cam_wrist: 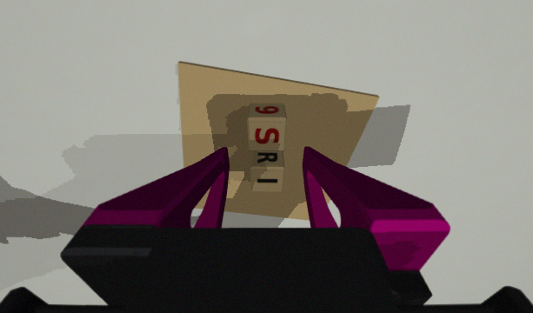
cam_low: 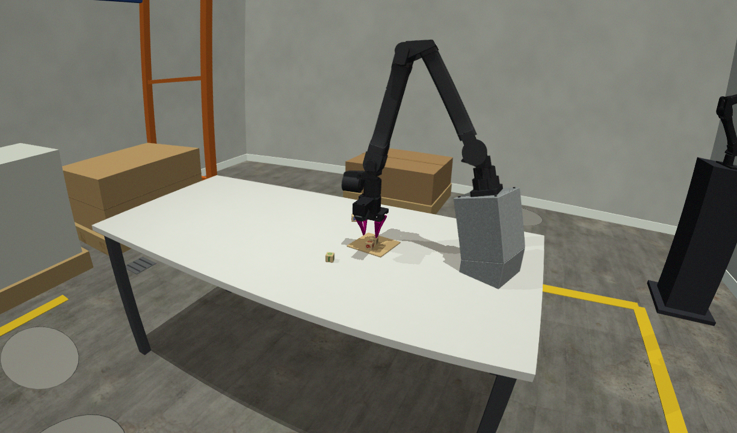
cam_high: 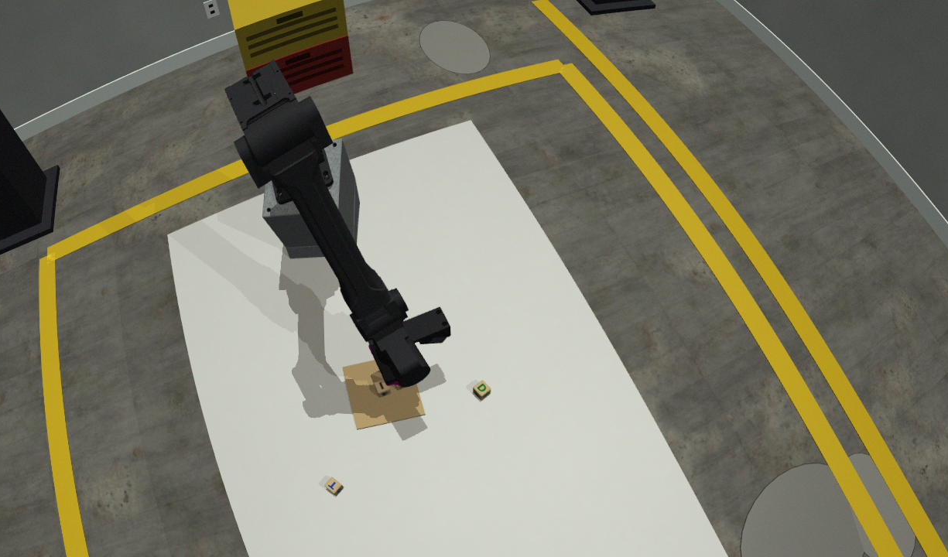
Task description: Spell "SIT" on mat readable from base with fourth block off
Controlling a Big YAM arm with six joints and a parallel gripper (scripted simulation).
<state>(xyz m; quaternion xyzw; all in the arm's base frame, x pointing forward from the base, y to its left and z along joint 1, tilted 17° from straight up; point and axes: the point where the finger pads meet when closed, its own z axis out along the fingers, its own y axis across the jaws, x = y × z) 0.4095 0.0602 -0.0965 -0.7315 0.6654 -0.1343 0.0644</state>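
Observation:
The tan mat (cam_high: 383, 401) lies flat on the white table. Two blocks stand on it close together. In the wrist view the S block (cam_wrist: 267, 128) is farther off and the I block (cam_wrist: 268, 176) is nearer, with a red 9 and a black R on their side faces. My gripper (cam_wrist: 265, 156) hangs a little above both blocks, open and empty, with its purple fingers wider apart than a block. In the top view the gripper (cam_high: 394, 377) hides the S block, and only the I block (cam_high: 380, 384) shows. The T block (cam_high: 333, 485) and the D block (cam_high: 481, 389) lie off the mat.
The grey robot base (cam_low: 486, 239) stands on the table behind the mat. The D block (cam_low: 330, 257) lies a short way from the mat (cam_low: 375, 246). Cardboard boxes and a black pillar stand on the floor around the table.

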